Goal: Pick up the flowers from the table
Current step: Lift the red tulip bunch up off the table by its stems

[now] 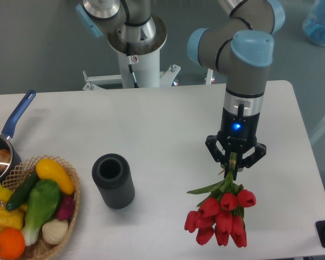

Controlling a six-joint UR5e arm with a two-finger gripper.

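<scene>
1. Flowers (223, 214) are hanging straight below the hand (234, 167), red heads down toward the near edge of the bench (168, 135), green stems running up into the fingers.
2. Hand is clenching on the stem ends, its 2 fingers closing in from either side; the pale band is showing at the fingertips.
3. Long axis of the bunch is running nearly in line with the arm's last joint, so the load is sitting directly under the grip and not off to 1 side.
4. The heads are hanging clear of the bench.
5. Judging from this, the coming move is turning on a straight upward pull: the stems are pointing up into the hand, so lifting along that line should be keeping the bunch from swinging.
6. Dark cylinder (113, 180) and the basket of toy vegetables (35, 214) are lying well apart to the left.
</scene>
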